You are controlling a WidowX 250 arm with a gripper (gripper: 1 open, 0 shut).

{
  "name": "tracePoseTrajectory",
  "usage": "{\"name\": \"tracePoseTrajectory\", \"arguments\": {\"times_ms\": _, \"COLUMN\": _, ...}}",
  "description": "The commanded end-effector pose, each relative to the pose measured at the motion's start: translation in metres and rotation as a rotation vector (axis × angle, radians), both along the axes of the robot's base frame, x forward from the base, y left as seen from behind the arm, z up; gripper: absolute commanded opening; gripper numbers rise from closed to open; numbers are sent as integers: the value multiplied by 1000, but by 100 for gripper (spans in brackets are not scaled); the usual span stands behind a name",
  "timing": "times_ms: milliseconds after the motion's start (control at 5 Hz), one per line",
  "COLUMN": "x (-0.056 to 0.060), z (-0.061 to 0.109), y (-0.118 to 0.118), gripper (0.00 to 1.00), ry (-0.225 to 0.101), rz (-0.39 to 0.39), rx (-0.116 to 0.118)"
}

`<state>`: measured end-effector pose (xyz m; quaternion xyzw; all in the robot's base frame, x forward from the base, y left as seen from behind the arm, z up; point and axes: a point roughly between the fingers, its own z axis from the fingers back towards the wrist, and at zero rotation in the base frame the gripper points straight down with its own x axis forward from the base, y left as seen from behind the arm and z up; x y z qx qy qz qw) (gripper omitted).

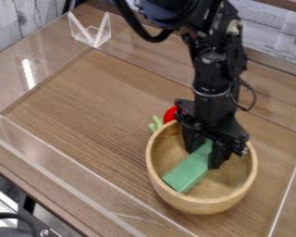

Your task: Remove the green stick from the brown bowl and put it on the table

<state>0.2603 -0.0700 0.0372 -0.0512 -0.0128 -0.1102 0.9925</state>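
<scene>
The green stick (188, 172), a flat mint-green block, leans tilted inside the brown bowl (170, 196), its lower end near the bowl's floor. My gripper (213, 154) reaches down into the bowl from above and is shut on the stick's upper end. The bowl rests on the wood-grain table (89, 102) near the front right.
A red round object with a green stem (166, 118) lies just behind the bowl, partly hidden by the arm. Low clear acrylic walls (27, 69) border the tabletop. A clear bracket (89, 31) stands at the back left.
</scene>
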Motion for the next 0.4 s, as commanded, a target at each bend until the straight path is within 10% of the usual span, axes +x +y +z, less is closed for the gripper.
{"name": "tracePoseTrajectory", "arguments": {"times_ms": 0, "x": 6, "z": 9, "y": 10, "gripper": 0, "ry": -36, "rz": 57, "rx": 0}}
{"name": "tracePoseTrajectory", "arguments": {"times_ms": 200, "x": 1, "z": 9, "y": 7, "gripper": 0, "ry": -34, "rz": 82, "rx": 1}}
